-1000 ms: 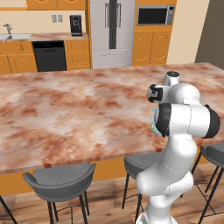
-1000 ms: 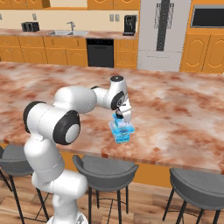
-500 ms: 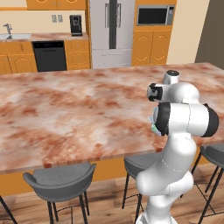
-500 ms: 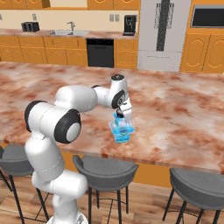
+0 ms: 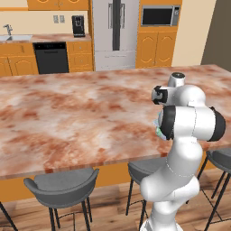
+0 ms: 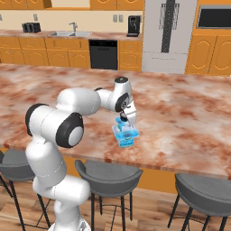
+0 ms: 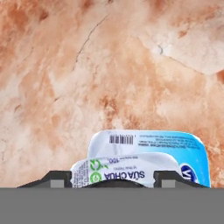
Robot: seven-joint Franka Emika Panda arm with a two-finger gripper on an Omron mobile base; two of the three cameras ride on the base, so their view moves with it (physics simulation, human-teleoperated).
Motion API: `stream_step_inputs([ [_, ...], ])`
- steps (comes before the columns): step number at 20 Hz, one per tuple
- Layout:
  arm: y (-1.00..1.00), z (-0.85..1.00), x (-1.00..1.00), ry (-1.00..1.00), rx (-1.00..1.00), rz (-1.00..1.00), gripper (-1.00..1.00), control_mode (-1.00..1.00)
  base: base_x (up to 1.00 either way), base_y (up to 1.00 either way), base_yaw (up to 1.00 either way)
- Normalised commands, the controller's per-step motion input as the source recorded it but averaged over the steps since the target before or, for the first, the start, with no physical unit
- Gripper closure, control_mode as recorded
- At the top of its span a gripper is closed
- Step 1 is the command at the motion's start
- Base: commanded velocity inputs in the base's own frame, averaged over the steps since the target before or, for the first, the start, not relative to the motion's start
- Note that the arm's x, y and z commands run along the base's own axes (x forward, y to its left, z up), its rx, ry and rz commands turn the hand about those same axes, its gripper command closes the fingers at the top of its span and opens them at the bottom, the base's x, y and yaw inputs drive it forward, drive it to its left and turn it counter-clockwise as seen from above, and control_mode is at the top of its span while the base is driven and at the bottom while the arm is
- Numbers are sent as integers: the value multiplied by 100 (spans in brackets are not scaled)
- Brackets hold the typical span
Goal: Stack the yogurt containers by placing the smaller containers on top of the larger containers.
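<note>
Two light-blue yogurt containers are stacked near the counter's front edge. The larger container (image 6: pixel 127 140) (image 7: pixel 151 142), with a barcode on its lid, is at the bottom. The smaller container (image 6: pixel 122 128) (image 7: pixel 124 173), green-marked on its lid, rests on top of it. My gripper (image 6: pixel 128 121) (image 7: pixel 113 180) points down over the stack, open, one fingertip (image 7: pixel 59 180) on each side of the smaller container. From the left base camera, a pale sliver of the stack (image 5: pixel 158 129) peeks out behind my arm.
The marble island counter (image 6: pixel 185 113) stretches wide to the left and back. Grey stools (image 6: pixel 108 175) (image 6: pixel 205 193) (image 5: pixel 61 186) stand under its front edge. Cabinets, a dishwasher and a fridge line the far wall.
The arm has risen slightly, and the smaller container has shifted and tilted on the larger one. The fingers have spread slightly away from the smaller container.
</note>
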Motion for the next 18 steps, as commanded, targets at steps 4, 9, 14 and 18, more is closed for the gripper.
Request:
stream_step_inputs([
  [4,0,0,0,0,0,0,-100,-100,0,0,0],
  [9,0,0,0,0,0,0,-100,-100,0,0,0],
  [14,0,0,0,0,0,0,-100,-100,0,0,0],
  [18,0,11,0,1,0,0,-100,-100,0,0,0],
])
